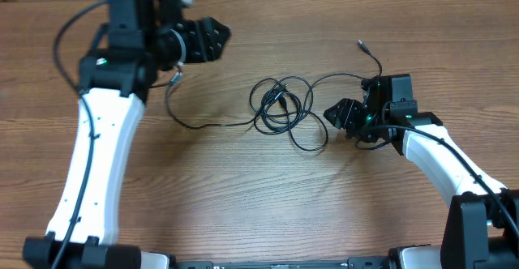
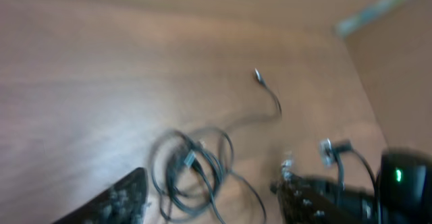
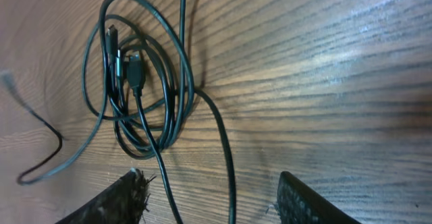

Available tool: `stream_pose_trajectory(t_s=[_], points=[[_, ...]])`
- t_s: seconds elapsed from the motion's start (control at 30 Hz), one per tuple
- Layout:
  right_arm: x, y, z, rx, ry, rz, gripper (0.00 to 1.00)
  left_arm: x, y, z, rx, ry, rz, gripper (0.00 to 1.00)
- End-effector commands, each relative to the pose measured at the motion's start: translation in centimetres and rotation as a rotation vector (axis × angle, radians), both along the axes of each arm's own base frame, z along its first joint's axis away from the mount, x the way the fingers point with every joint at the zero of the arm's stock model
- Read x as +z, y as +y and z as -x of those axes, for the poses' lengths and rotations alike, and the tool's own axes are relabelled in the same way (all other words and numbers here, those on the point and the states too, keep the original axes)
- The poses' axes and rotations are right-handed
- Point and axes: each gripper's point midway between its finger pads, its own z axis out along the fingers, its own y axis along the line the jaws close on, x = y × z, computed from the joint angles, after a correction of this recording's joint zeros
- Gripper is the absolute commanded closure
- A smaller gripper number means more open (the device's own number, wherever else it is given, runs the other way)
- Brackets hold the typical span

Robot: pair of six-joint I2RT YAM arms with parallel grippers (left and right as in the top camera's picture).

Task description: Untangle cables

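Note:
The cables (image 1: 280,107) lie in a loose coiled tangle of thin black wires at the table's middle. One strand runs left to a plug end (image 1: 173,79). Another runs up right to a plug end (image 1: 362,46). My right gripper (image 1: 340,115) is open, low at the tangle's right edge. In the right wrist view two strands (image 3: 226,156) pass between its open fingers (image 3: 209,204), and the coil (image 3: 142,96) lies just ahead. My left gripper (image 1: 212,38) is open and raised above the far left. Its blurred view shows the tangle (image 2: 192,177) below its fingers (image 2: 216,210).
The wooden table (image 1: 243,188) carries only the cables. The left arm's white link (image 1: 97,155) crosses the left side, and the right arm's white link (image 1: 442,160) crosses the right front. The right arm's wrist with a green light (image 2: 398,177) shows in the left wrist view.

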Motion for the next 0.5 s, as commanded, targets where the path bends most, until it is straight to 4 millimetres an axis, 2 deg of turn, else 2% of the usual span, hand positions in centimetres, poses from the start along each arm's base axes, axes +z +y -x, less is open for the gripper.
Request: stream_pose_trajectory(t_s=[0.0,0.1,0.17,0.3,0.47], points=[[0.8,0.3,-0.7,0.007,-0.019,-0.009,0.37,-2.8,-4.7,1.2,-0.154,0.081,0.002,0.45],[0.8,0.3,-0.7,0.010,-0.021,-0.007,0.35,-6.1,-7.9,2.4,-0.237,0.170,-0.033,0.47],[0.8,0.3,-0.6,0.009,-0.019,-0.008,0.33,-8.4,-9.8,3.0,-0.290,0.219,-0.059,0.45],[0.7,0.3,-0.4,0.009,-0.010,-0.007,0.32,-12.6,-12.7,4.0,-0.356,0.312,-0.091,0.43],[0.4,0.1,-0.1,0.004,0.010,0.005,0.32,-18.2,-15.4,5.1,-0.414,0.421,-0.131,0.56]])
